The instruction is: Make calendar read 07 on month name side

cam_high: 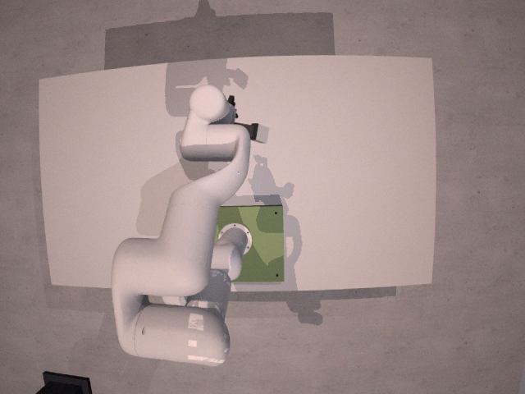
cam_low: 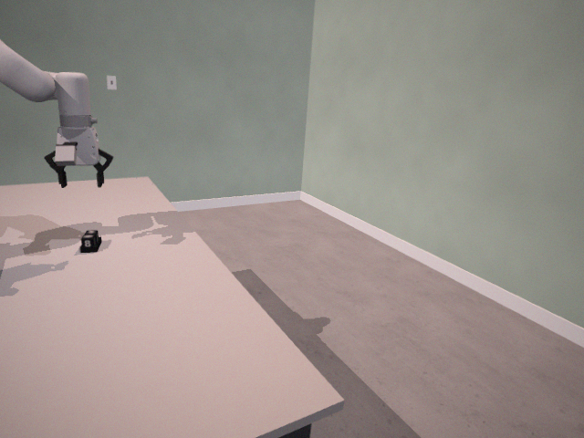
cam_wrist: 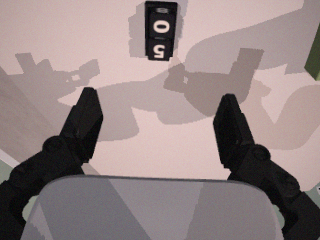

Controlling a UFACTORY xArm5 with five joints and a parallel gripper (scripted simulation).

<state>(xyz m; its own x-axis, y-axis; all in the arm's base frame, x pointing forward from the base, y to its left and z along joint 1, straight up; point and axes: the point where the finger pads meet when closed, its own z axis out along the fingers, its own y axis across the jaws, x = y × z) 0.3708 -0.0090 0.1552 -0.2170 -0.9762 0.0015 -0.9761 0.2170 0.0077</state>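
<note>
The black calendar, a small tray (cam_wrist: pixel 147 31) with dark cubes in it, stands on the table. In the wrist view it is at the top centre, where a white 0 (cam_wrist: pixel 161 26) and, below it, a 5 (cam_wrist: pixel 158 51) show, both upside down. A flattened marking above them is unreadable. In the exterior view the calendar (cam_low: pixel 90 241) is small, with an 8 facing that camera. The month's name cannot be made out. In the top view the arm hides the calendar. My gripper (cam_low: pixel 80 185) (cam_wrist: pixel 159 105) is open and empty, high above the table; the calendar lies beyond its fingertips in the wrist view.
The pale table (cam_high: pixel 347 169) (cam_low: pixel 141 329) extends to both sides of the arm. A green base plate (cam_high: pixel 265 271) carries the arm and shows at the right edge of the wrist view. A camera block (cam_high: pixel 262 133) (cam_low: pixel 65 153) sticks out beside the gripper. Arm shadows cross the table.
</note>
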